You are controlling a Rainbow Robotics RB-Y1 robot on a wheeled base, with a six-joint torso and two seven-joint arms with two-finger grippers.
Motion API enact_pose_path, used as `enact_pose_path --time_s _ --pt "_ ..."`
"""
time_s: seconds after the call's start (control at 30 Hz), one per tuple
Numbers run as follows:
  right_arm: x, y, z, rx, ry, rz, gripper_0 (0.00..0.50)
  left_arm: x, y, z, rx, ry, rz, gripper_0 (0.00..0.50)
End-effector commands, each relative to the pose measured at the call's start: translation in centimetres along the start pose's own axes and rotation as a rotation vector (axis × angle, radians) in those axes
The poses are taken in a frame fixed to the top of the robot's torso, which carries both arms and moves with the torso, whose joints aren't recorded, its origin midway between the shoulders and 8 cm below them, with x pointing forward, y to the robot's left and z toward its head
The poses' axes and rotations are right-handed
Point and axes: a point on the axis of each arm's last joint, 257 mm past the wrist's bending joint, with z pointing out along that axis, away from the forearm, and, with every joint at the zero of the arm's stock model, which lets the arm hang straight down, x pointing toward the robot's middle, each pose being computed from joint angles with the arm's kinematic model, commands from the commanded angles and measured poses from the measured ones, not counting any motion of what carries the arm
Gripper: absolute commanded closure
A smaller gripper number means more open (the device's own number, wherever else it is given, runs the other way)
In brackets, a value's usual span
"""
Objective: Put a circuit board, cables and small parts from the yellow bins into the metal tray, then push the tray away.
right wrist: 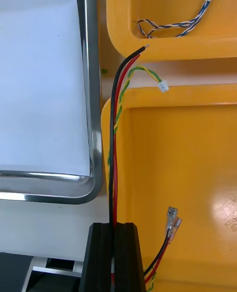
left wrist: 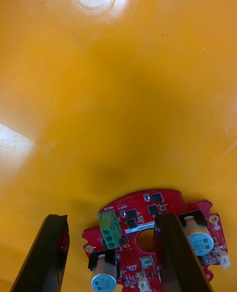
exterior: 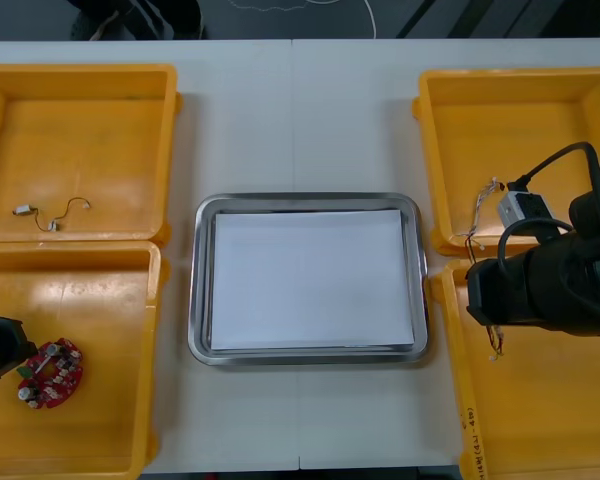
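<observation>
A round red circuit board [exterior: 50,373] lies in the near left yellow bin [exterior: 100,430]. My left gripper [left wrist: 111,220] stands open low over the circuit board [left wrist: 148,237], one finger [left wrist: 173,252] over its middle and the other beside its edge. My right gripper [right wrist: 114,228] is shut on a bundle of black, red and yellow cables [right wrist: 116,124], held over the rim of the near right bin [right wrist: 173,173], right beside the metal tray [right wrist: 91,75]. In the front view the right gripper [exterior: 477,290] hovers at that bin's inner corner. The tray [exterior: 305,200] is white inside.
The far left bin [exterior: 80,120] holds a thin cable with small metal parts [exterior: 50,215]. A twisted blue and white cable [right wrist: 173,25] lies in the far right bin [exterior: 510,110]. Terminal ends [right wrist: 172,220] of the held bundle hang inside the near right bin.
</observation>
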Motion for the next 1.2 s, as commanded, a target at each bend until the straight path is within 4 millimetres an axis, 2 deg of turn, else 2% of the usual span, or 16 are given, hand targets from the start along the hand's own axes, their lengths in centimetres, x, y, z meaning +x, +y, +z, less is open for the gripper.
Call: enact_pose_path --time_s 0.03,0.4,0.7,1.07,1.13,1.2 --pt "-0.5 1.3 -0.3 -0.019 -0.015 0.011 0.500 2.0 0.3 0.9 -0.003 0.032 -0.126 0.000" --pt "-0.5 1.1 -0.2 -0.014 -0.012 0.005 0.500 3.2 0.6 1.5 -0.008 0.048 -0.148 0.000" --pt "-0.5 0.9 -0.2 -0.010 -0.008 0.004 0.500 2.0 1.0 1.7 -0.012 0.002 -0.145 0.000" --pt "-0.5 0.8 -0.1 -0.008 -0.008 0.006 0.500 2.1 1.0 1.8 -0.014 0.005 -0.144 0.000" --pt "-0.5 0.8 -0.1 -0.008 -0.008 0.006 0.500 2.1 0.9 1.8 -0.012 0.007 -0.145 0.006" --pt "-0.5 0.7 -0.1 -0.006 -0.007 0.005 0.500 2.3 0.9 1.9 -0.012 0.011 -0.143 0.057"
